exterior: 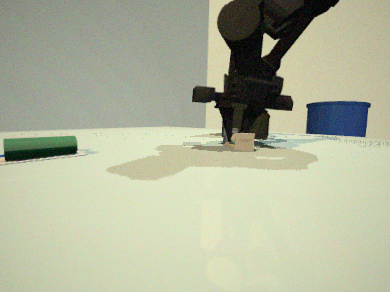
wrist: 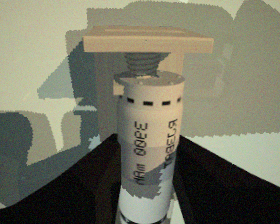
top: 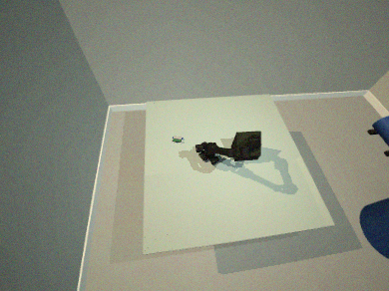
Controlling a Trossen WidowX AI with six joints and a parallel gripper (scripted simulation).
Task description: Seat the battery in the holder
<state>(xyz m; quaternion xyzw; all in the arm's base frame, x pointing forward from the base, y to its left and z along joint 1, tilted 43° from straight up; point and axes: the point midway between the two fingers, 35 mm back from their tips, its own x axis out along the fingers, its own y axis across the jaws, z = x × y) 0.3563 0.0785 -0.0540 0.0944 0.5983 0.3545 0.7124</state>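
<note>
The battery [wrist: 150, 120], pale with dark print, lies lengthwise between my fingers in the wrist view. My gripper [wrist: 145, 143] [exterior: 242, 130] is shut on it, low over the table. The battery's flat end faces the coil spring [wrist: 142, 64] at the holder's tan end wall [wrist: 147, 44]. The end overlaps the spring's lower part in view; whether they touch or press, I cannot tell. The holder [exterior: 244, 142] shows as a small tan block in front of the fingers in the exterior view. The battery's terminal end and the lip are out of sight in the wrist view.
A green cylinder [exterior: 41, 147] [top: 178, 140] lies on a thin pale base, away from the arm. The pale table top [top: 199, 214] carries the arm and its shadows. Blue furniture [top: 380, 224] [exterior: 338, 118] stands beyond the table.
</note>
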